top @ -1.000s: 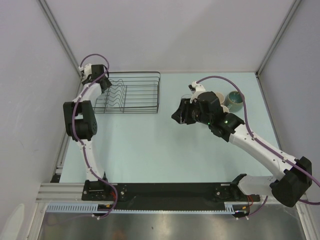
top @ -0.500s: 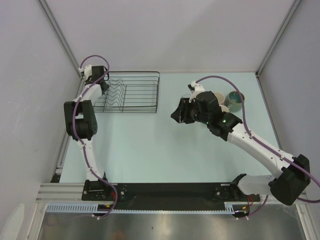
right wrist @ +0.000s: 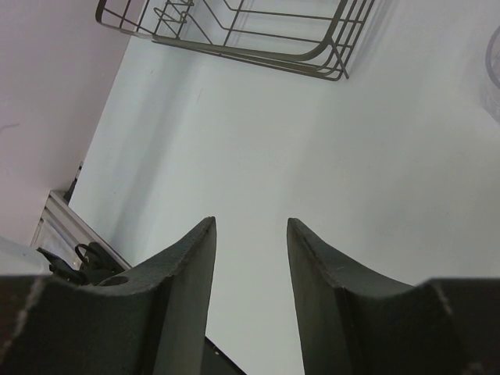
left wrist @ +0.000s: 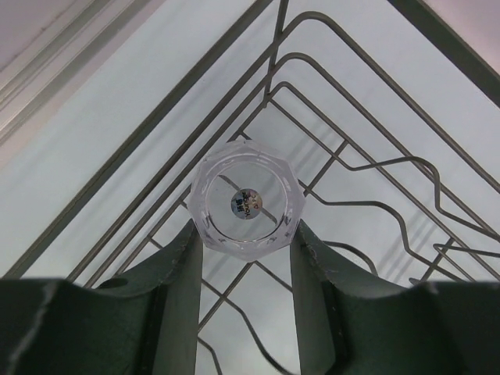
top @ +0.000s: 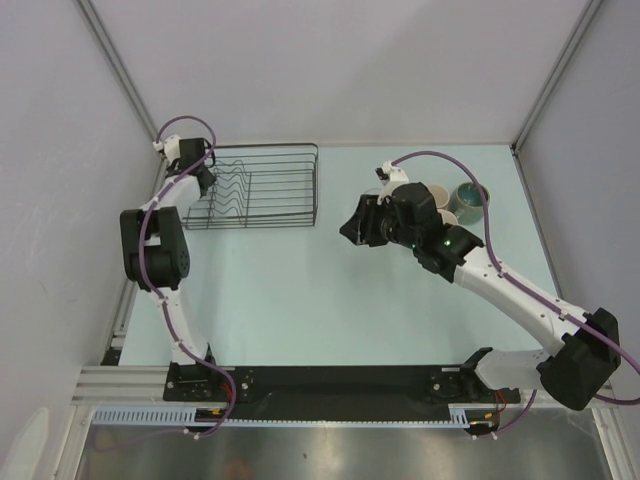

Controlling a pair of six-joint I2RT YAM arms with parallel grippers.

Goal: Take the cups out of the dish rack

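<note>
The black wire dish rack (top: 262, 186) stands at the far left of the table. In the left wrist view a clear glass tumbler (left wrist: 246, 199) stands upright in a corner of the rack (left wrist: 353, 166). My left gripper (left wrist: 244, 226) has a fingertip against each side of it. In the top view that gripper (top: 197, 175) is at the rack's left end. My right gripper (top: 352, 228) is open and empty above bare table, right of the rack. A pinkish cup (top: 438, 200) and a teal cup (top: 470, 200) stand on the table behind it. I cannot make out the black mug.
The right wrist view looks past my open right gripper (right wrist: 250, 223) to the rack (right wrist: 234, 31) at the top. A pale curved rim (right wrist: 494, 70) shows at its right edge. The left enclosure wall runs close beside the rack.
My left gripper has moved a little toward the near left, and the rack has shifted slightly left with it. My right arm has barely moved.
</note>
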